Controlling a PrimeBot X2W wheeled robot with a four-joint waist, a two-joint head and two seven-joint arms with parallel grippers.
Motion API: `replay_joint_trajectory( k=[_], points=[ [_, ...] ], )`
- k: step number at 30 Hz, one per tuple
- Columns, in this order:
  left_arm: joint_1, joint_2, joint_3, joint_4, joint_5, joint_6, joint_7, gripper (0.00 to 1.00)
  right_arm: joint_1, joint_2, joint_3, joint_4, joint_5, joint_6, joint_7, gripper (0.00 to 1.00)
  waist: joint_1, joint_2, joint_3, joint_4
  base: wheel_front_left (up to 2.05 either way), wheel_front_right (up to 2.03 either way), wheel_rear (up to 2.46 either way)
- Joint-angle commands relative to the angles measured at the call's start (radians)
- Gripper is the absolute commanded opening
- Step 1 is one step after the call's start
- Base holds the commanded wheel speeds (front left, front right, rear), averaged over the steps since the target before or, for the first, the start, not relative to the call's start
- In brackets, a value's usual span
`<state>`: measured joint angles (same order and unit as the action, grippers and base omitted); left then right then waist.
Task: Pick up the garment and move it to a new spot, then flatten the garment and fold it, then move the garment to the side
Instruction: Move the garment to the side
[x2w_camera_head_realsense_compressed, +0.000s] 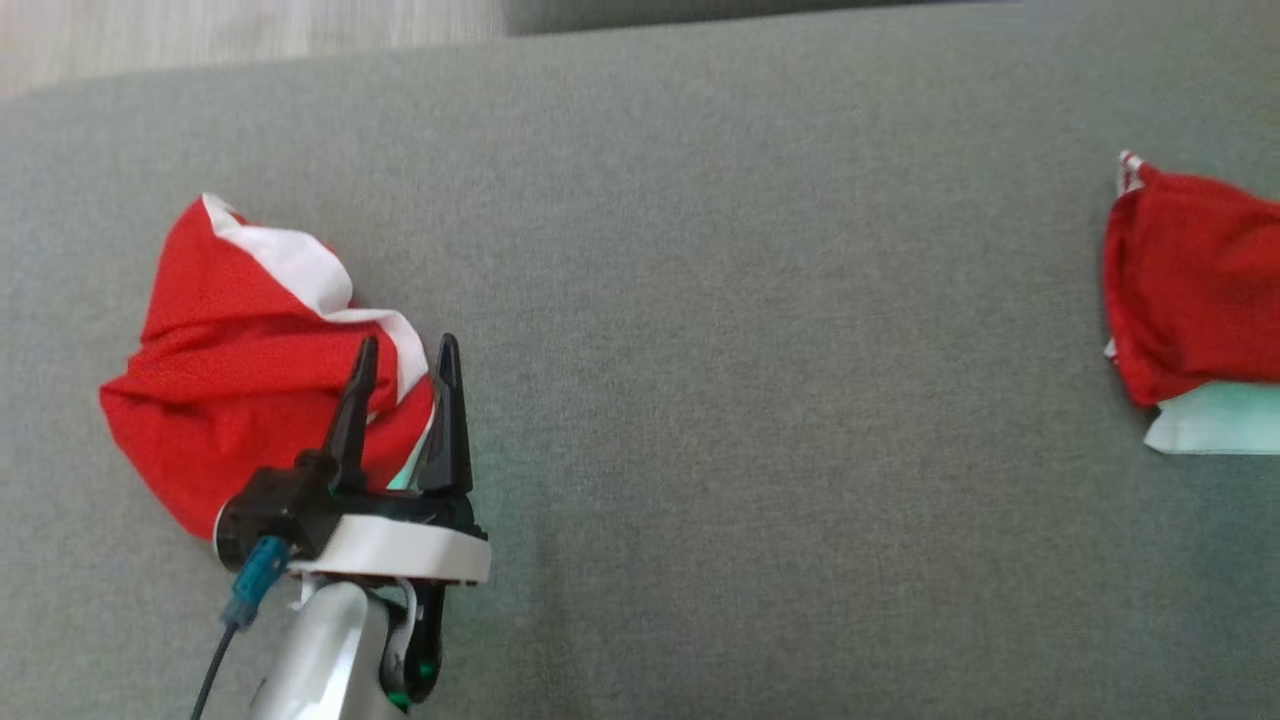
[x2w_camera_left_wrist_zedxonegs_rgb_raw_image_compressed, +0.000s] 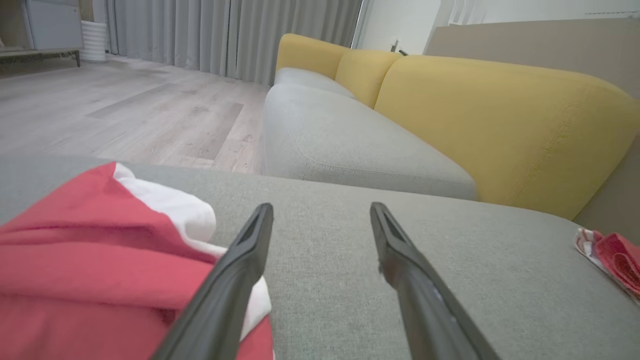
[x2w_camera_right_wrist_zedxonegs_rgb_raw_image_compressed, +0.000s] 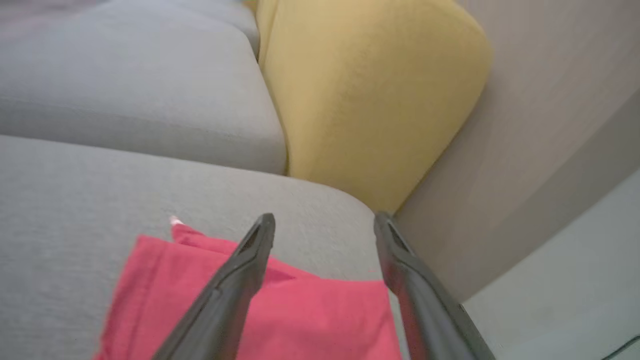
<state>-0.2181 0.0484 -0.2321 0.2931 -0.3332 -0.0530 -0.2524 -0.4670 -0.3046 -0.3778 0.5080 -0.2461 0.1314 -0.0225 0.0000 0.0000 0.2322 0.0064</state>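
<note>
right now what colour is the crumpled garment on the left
The garment is red with white; head view.

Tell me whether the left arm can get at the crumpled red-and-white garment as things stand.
Probably yes. The left gripper hangs open right at the edge of the garment, one finger over the cloth, and nothing lies between them on the grey cushion.

Garment red, white band; sofa seat plain grey; backrest mustard yellow
</note>
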Motion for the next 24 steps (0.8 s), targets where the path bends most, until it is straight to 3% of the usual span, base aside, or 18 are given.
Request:
replay_joint_trajectory(
  k=[1,10,16,24],
  points=[
    [-0.001,0.002,0.032,-0.024,0.006,0.003,-0.009,1.0,-0.022,0.001,0.042,-0.054,0.015,-0.001,-0.02,1.0,0.0,0.0,-0.045,-0.009,0.0,0.0,0.0],
    [0.052,0.002,0.061,-0.056,-0.016,0.016,-0.009,1.0,0.042,0.193,0.196,-0.212,0.155,-0.001,-0.045,1.0,0.0,0.0,-0.158,-0.019,0.0,0.0,0.0],
    [0.073,0.002,0.077,-0.051,-0.007,0.009,-0.009,1.0,0.115,0.245,0.262,-0.288,0.23,-0.001,-0.075,1.0,0.0,0.0,-0.191,-0.016,0.0,0.0,0.0],
    [0.109,0.002,0.079,-0.06,-0.001,0.01,-0.009,1.0,0.3,0.254,0.339,-0.327,0.376,-0.001,-0.153,1.0,0.0,0.0,-0.21,-0.004,0.0,0.0,0.0]
  ],
)
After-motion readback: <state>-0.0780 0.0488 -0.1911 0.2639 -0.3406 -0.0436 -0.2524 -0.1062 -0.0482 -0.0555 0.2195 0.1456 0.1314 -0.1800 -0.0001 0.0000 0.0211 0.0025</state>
